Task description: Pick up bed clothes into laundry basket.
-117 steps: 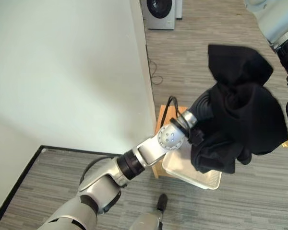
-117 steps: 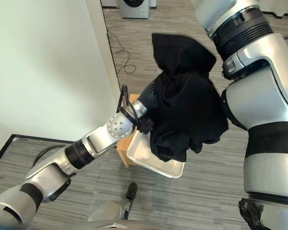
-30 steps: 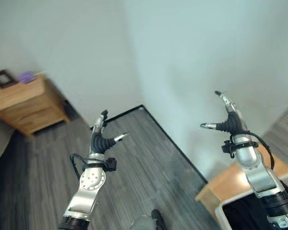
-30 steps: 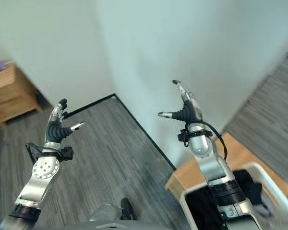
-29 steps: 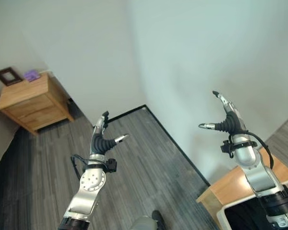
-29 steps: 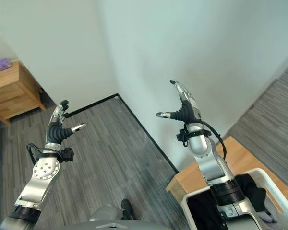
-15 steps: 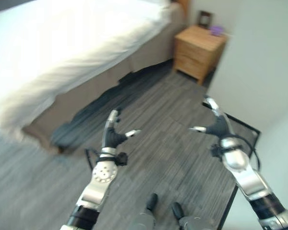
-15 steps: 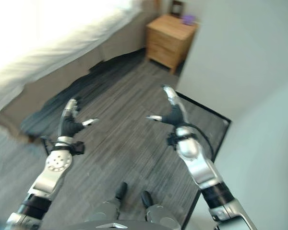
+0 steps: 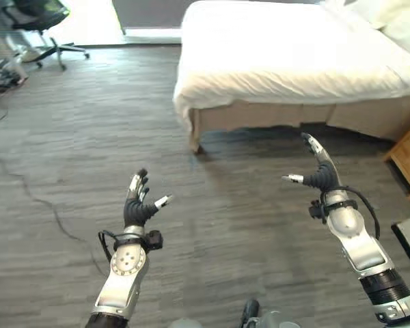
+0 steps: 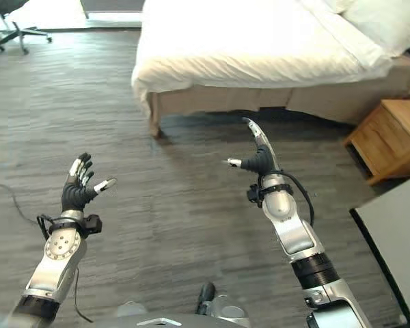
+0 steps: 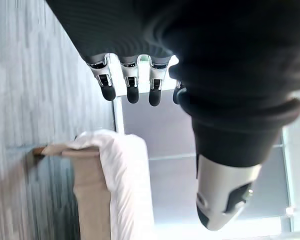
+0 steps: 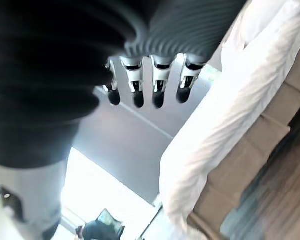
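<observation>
My left hand (image 9: 138,208) and right hand (image 9: 319,179) hang empty, fingers spread; the far bed (image 9: 287,55) shows no clothes to collect.

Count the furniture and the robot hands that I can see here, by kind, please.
Bed: 1
Wooden nightstand: 1
Office chair: 1
Pillows: 2
Robot hands, both open and empty: 2, left hand, right hand
Total: 7
</observation>
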